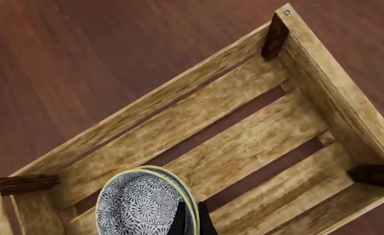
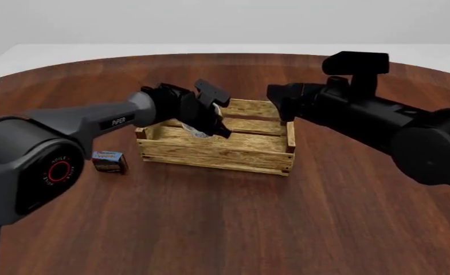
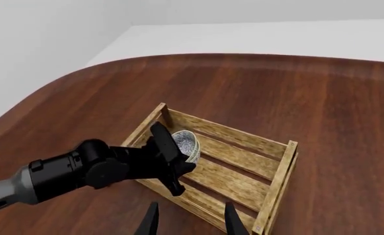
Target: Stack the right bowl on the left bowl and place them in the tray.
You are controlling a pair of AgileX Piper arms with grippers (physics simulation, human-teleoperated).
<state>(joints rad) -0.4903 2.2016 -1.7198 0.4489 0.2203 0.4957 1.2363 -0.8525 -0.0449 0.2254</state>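
Note:
The wooden slatted tray (image 2: 217,153) stands mid-table; it also shows in the left wrist view (image 1: 244,147) and the right wrist view (image 3: 278,169). Two speckled off-white bowls are nested as one stack (image 1: 139,203) inside the tray near one end, with two rims showing. I cannot tell which bowl is which. My left gripper (image 1: 192,223) is shut on the stack's rim, one finger inside and one outside. In the front view the left gripper (image 2: 215,126) hides most of the stack (image 2: 199,133). My right gripper (image 3: 190,223) is open and empty, above the tray's right end (image 2: 280,106).
A small blue-and-red box (image 2: 108,161) lies on the brown wooden table left of the tray. The right arm's dark body (image 2: 378,123) reaches in over the table's right side. The table's rounded far edge (image 3: 178,56) lies beyond the tray.

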